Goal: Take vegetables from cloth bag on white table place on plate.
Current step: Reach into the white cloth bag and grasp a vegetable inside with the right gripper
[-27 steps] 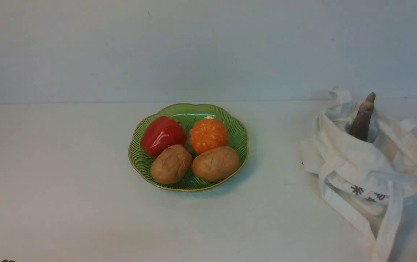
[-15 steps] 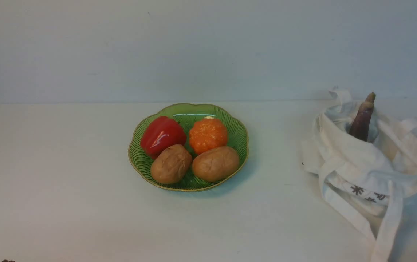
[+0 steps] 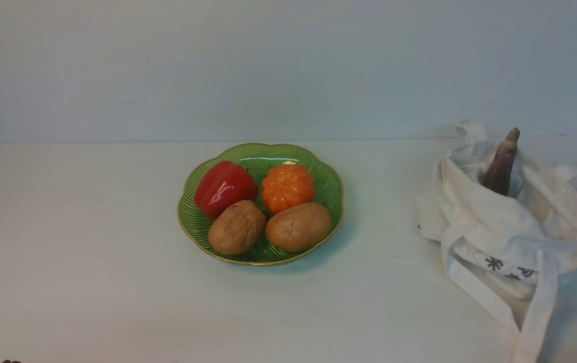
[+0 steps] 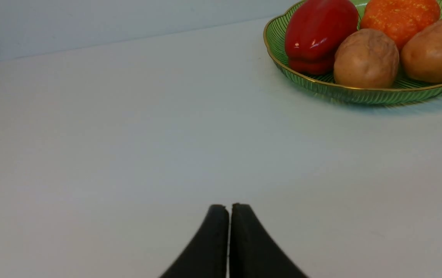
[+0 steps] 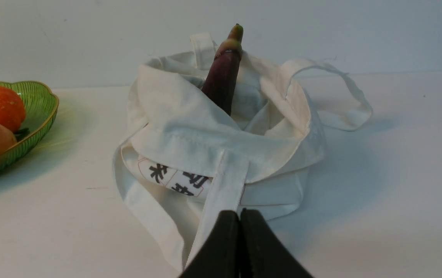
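Bright, even light — glare on the red pepper (image 3: pixel 225 189), soft shadow beside the plate (image 3: pixel 327 189).

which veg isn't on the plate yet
The purple eggplant: it stands stem-up in the cloth bag, while the pepper, pumpkin and two potatoes sit on the plate.

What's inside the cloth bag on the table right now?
One slender dark purple eggplant stands stem-up, poking out of the cloth bag mouth. Fabric folds cover its lower part, so whether anything else lies deeper inside cannot be seen.
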`<action>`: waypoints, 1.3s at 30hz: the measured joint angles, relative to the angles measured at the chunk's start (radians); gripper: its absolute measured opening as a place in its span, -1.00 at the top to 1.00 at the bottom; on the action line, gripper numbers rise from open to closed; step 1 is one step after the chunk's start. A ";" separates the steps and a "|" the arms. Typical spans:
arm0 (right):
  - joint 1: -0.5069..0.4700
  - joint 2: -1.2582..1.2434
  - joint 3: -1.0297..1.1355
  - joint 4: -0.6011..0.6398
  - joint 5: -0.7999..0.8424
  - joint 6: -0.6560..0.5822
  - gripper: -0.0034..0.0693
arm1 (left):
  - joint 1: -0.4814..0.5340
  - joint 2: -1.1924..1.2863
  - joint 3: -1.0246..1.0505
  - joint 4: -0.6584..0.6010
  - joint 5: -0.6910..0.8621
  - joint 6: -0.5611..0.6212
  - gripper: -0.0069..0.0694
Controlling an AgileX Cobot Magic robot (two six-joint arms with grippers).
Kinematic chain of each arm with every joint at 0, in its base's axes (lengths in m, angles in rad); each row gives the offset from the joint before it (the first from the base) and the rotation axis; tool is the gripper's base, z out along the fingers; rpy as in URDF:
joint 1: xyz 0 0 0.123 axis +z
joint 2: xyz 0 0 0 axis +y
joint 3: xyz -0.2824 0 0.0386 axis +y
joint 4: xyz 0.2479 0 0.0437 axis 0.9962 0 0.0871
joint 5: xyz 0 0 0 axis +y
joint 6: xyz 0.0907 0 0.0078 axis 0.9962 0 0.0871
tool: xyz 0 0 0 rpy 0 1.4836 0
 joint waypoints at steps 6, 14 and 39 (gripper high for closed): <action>0.000 0.000 -0.001 -0.014 0.003 -0.009 0.95 | 0.000 0.000 0.000 0.000 0.000 0.000 0.84; 0.000 0.000 0.004 0.171 -0.275 0.082 0.95 | 0.000 0.000 0.000 0.000 0.000 0.000 0.84; 0.007 0.219 -0.426 0.194 -0.166 0.243 0.95 | 0.000 0.000 0.000 0.000 0.000 0.000 0.84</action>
